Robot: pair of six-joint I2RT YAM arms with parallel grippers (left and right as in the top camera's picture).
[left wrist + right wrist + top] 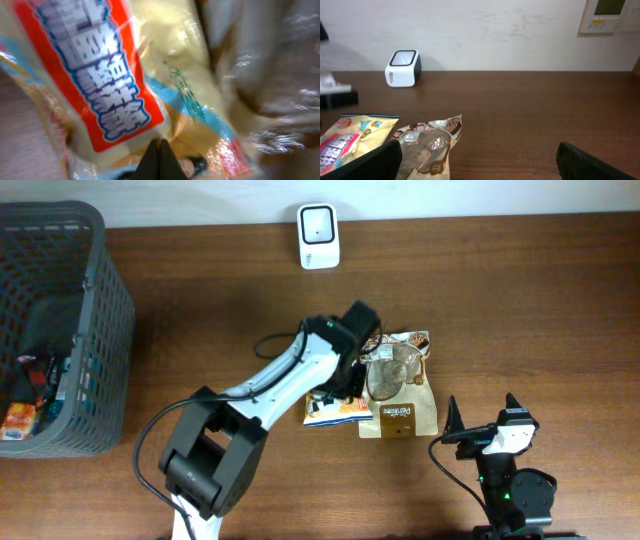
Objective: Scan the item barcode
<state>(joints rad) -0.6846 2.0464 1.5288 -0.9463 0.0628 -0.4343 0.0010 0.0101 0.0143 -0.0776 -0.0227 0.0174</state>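
Note:
The item, a yellow snack packet (100,75) with a red and blue label, fills the left wrist view. From overhead it (335,410) lies mid-table, partly under my left arm and partly on top of a brown clear-window packet (400,395). My left gripper (160,142) is shut, its tips against the packet film; whether any film is pinched I cannot tell. No barcode shows. The white scanner (318,236) stands at the table's far edge. My right gripper (481,405) is open near the front edge, holding nothing; its view has the brown packet (427,145) just ahead on the left.
A grey mesh basket (100,310) holding more packets (25,415) stands at the left edge. In the right wrist view the scanner (403,68) sits against the white wall, with a wall panel (607,15) at upper right.

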